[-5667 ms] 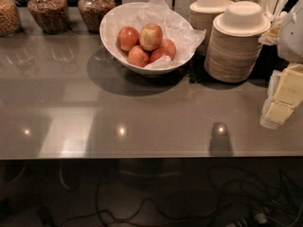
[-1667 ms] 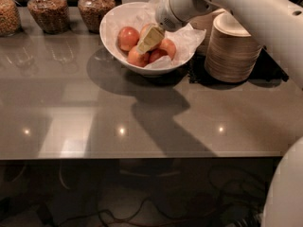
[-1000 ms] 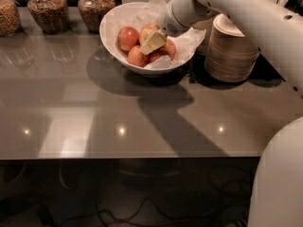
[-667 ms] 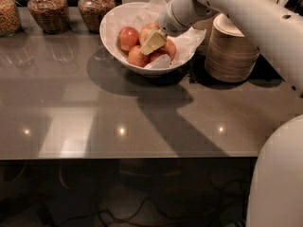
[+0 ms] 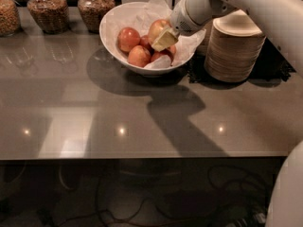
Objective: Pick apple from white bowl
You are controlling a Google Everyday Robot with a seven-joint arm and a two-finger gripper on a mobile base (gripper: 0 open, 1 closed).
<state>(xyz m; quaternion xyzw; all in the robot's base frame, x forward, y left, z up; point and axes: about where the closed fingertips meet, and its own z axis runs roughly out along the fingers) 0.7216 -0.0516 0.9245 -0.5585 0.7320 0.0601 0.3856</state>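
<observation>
The white bowl, lined with crinkled white paper, stands at the back middle of the grey table. It holds several red apples. The apple with the pale yellowish blush sits higher than the others, at the bowl's right side. My gripper reaches in from the upper right and is shut on this apple, one beige finger across its front. More evenly red apples lie below and to the left of it.
A tall stack of small beige bowls stands right of the white bowl, under my arm. Glass jars of grain line the back left. The table's front edge runs across the lower part of the view.
The gripper has come down to the blushed apple, which sits above the other apples.
</observation>
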